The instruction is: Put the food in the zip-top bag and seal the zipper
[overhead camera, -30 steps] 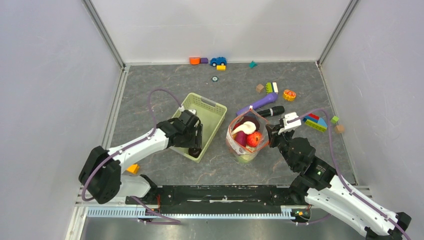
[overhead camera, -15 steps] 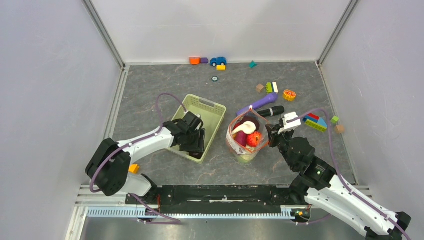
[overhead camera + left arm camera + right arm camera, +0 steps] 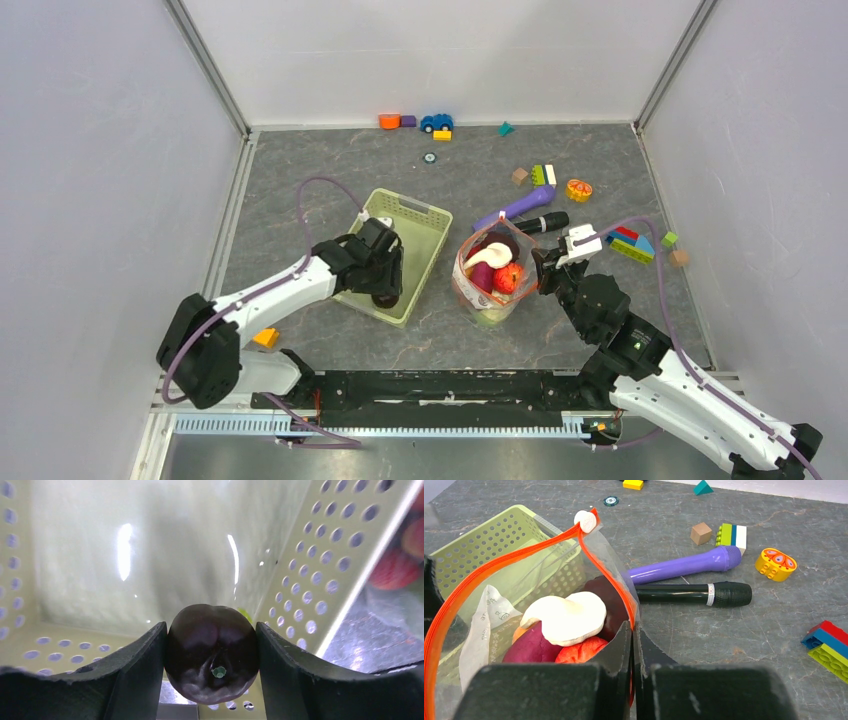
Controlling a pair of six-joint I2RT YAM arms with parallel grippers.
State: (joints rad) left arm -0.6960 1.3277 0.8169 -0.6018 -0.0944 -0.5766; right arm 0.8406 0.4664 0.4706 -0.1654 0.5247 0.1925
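The grey marbled surface (image 3: 300, 170) carries a light-green slotted basket (image 3: 425, 228), and just to its right stands a clear crinkly bag (image 3: 468, 290), upright with its mouth open.

The left gripper (image 3: 386, 288) reaches into the near end of the basket. It is closed on a dark purple piece (image 3: 212, 650), which sits squarely between the two fingers. This piece is round and glossy, nearly black, with a small green stem dot facing the wrist camera. The basket's pale floor and hole-dotted walls surround it; I cannot tell whether it touches the floor.

The right gripper (image 3: 634, 680) pinches the bag's right-hand edge, its fingers pressed together on the plastic just below the rim.

The orange-red zipper (image 3: 514, 550) is unsealed and runs as a wide loop round the mouth. A white slider (image 3: 585, 521) sits at its far end.

Inside the bag the food is piled up:
- a white mushroom-like piece (image 3: 566, 617) lies on top;
- a red apple (image 3: 581, 652) is under it, near the gripper;
- a purple piece (image 3: 526, 647) is beside the apple;
- a darker piece (image 3: 604, 592) leans against the far wall.
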